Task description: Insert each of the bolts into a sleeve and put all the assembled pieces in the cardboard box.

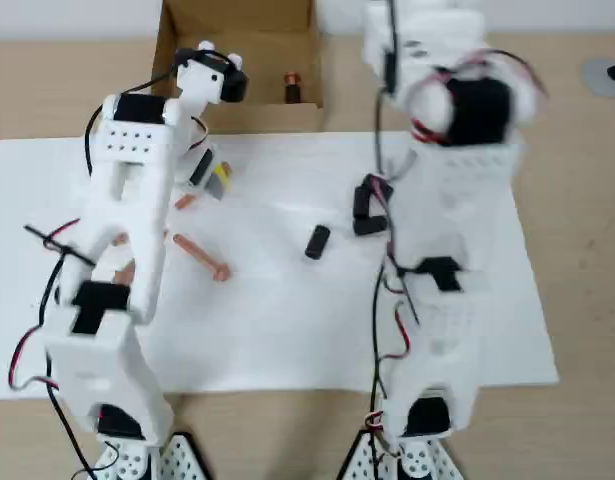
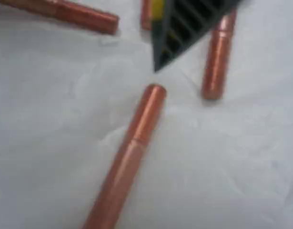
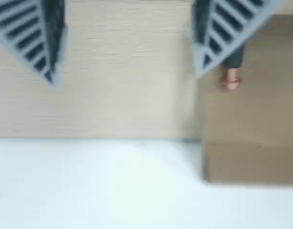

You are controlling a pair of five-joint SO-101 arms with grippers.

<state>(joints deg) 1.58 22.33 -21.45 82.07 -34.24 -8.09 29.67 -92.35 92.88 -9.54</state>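
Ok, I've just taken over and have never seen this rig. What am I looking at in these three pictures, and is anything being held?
These are two white robot arms side by side at a table. The high view looks down on both from a fixed camera. The other two pictures come from a camera on each arm's wrist. The left gripper hangs low over loose copper bolts on a white sheet. I cannot tell whether it holds anything. The right gripper is open and empty, beside the box. One assembled piece already lies in the box. A black sleeve lies mid-sheet.
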